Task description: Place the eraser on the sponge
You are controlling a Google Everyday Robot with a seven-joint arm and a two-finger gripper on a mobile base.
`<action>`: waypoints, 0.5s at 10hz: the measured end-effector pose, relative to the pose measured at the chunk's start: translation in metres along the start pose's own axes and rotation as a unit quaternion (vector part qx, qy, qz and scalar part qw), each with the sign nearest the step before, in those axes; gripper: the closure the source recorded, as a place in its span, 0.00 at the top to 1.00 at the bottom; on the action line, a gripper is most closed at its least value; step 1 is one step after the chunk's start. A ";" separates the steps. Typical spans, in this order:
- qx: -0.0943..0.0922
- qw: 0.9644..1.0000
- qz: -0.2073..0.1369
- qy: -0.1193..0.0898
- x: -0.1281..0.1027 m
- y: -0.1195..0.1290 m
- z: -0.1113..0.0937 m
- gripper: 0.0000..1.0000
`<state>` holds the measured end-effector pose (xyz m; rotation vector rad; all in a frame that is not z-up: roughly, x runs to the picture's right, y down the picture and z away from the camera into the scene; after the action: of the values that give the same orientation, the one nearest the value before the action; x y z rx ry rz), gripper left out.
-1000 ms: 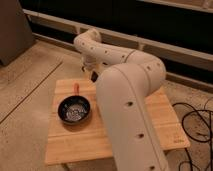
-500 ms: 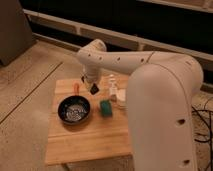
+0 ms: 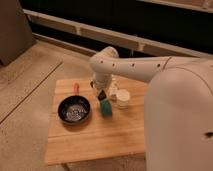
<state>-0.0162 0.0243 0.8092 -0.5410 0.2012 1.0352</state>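
Observation:
My gripper (image 3: pixel 101 93) hangs at the end of the white arm, over the middle of the wooden table (image 3: pixel 90 137). It is shut on the eraser (image 3: pixel 102 95), a small dark block showing at its tip. The sponge (image 3: pixel 106 108), a small teal-green block, lies on the table directly below and a little in front of the eraser, with a wide gap between the two.
A black round pan (image 3: pixel 74 110) with an orange handle (image 3: pixel 76 88) sits left of the sponge. A white cup (image 3: pixel 122 98) stands right of the gripper. The robot's large white body (image 3: pixel 180 120) fills the right side, with bare floor to the left of the table.
The arm has swung from the back of the table toward its middle, and the gripper has come across with the eraser to well above the sponge.

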 end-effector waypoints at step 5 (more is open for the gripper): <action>-0.004 1.000 -0.004 0.000 -0.002 0.006 0.001 0.00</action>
<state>-0.0223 0.0255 0.8094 -0.5483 0.1956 1.0290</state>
